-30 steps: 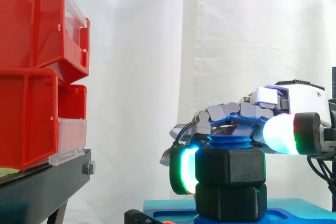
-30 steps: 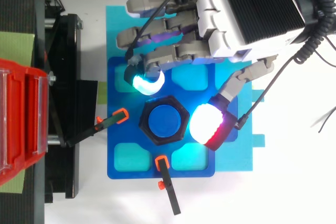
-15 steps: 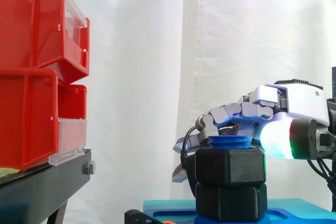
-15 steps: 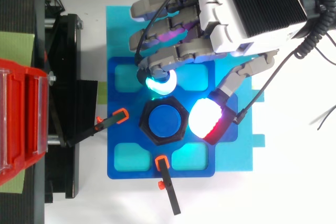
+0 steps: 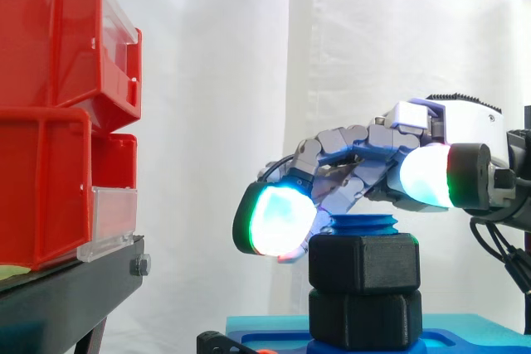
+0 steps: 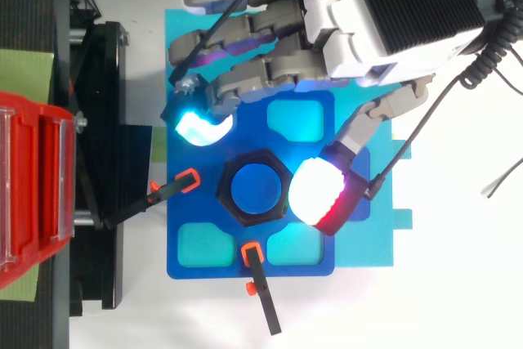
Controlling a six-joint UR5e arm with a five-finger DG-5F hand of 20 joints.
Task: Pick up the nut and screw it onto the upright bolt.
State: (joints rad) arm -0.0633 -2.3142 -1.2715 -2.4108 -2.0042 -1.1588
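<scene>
The hand (image 5: 465, 128) has lifted since half a second ago; its fingers splay loose, grasping nothing; the cyan pad (image 6: 196, 127), then tucked behind the nut (image 5: 363, 264), now hangs out to its left, above its top; the nut sits unmoved on the blue bolt (image 6: 254, 190), over the black base (image 5: 363, 318).
</scene>
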